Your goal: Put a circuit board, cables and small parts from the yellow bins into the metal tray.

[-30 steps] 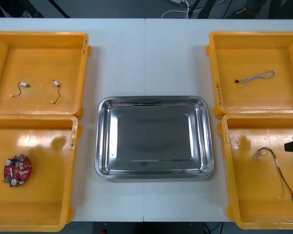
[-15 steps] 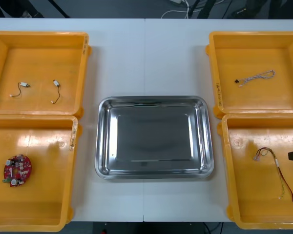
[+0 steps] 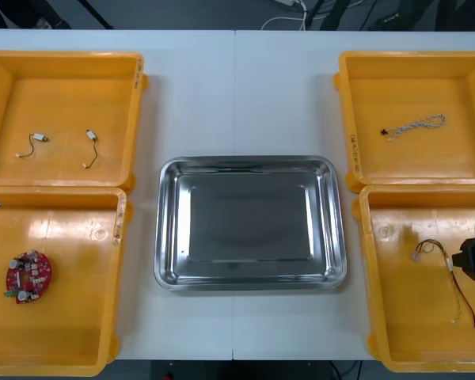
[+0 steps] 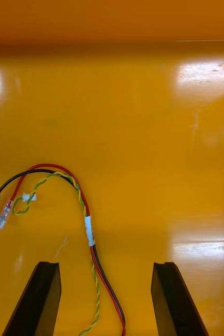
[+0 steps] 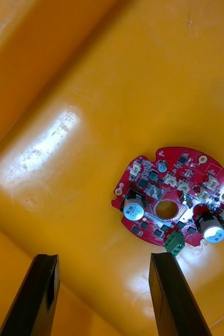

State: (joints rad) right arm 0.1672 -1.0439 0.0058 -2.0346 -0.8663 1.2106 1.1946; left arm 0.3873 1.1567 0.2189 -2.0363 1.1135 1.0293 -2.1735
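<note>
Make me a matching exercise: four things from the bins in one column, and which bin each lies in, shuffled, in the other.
1. circuit board
2. blue and white cable
3. red and yellow cable
4. small metal parts

A. far right bin
B. near left bin
C. far left bin
D. near right bin

Pairs: 1-B, 2-A, 3-D, 4-C.

Left gripper is open by the circuit board; right gripper is open over the red and yellow cable.
</note>
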